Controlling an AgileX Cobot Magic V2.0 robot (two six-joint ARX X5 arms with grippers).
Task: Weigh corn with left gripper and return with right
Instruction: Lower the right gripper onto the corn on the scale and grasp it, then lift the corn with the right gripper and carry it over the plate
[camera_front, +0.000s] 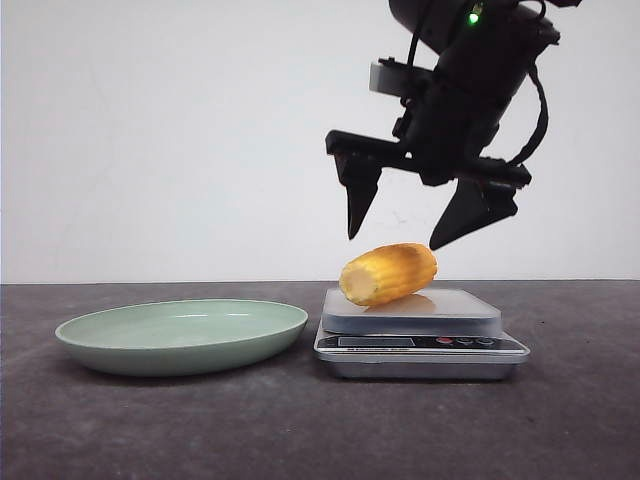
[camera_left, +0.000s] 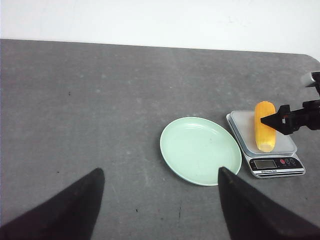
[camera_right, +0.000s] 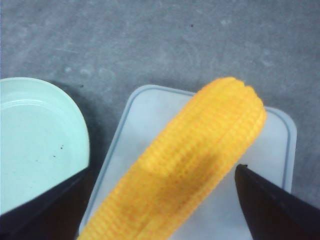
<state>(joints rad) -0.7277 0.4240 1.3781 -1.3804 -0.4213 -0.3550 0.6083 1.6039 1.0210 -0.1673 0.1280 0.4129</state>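
We see the corn (camera_front: 389, 273) lying on its side on the platform of a small silver kitchen scale (camera_front: 420, 340), pale cut end turned toward the front camera. The scale sits on the dark grey counter (camera_front: 300, 430), just beside a pale green plate (camera_front: 182, 335) on its left; the two look close but not quite touching.

Our right claw (camera_front: 400, 235) hangs directly above the cob with its two black fingers spread wide, one tip to each side and neither in contact with the kernels. In the right wrist view the corn (camera_right: 195, 165) fills the space between the dark finger edges.

Our left claw (camera_left: 160, 207) sits well back from the plate (camera_left: 200, 149) and scale (camera_left: 265, 145), its fingers set far apart, holding nothing. The scale's display is too small for us to read.
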